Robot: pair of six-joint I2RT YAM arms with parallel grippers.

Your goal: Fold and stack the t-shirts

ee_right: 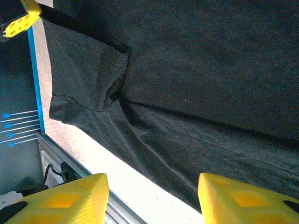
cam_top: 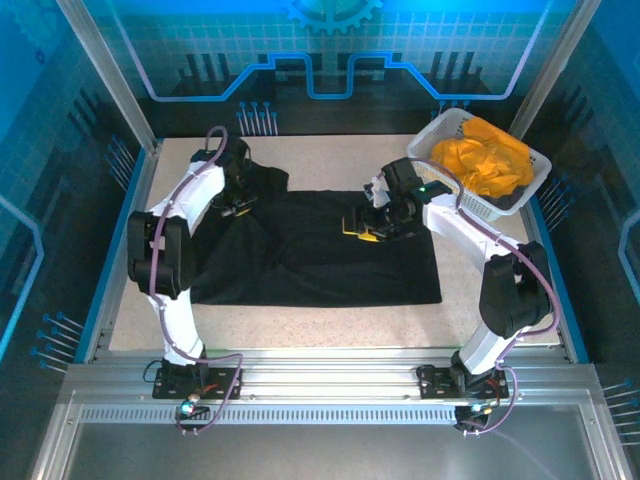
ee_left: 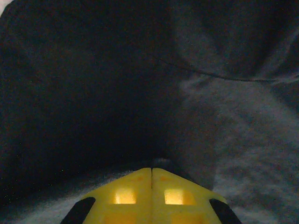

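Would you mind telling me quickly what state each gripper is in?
Left gripper: shut, pinching the black t-shirt.
Right gripper: open, holding nothing.

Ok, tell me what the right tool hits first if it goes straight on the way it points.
Most likely the black t-shirt spread ahead of the open right tool, near its hem beside the bare strip of table; depth is hard to judge.

Speckled beige tabletop [cam_top: 300, 325], blue strip [cam_top: 110, 270] along each side edge. Behind: blue-lit wall panel [cam_top: 330, 50], grid lines and gear motif. Slanted aluminium posts [cam_top: 105, 65] at back corners. Slotted aluminium rail [cam_top: 330, 385] across near edge. Cool bluish light.
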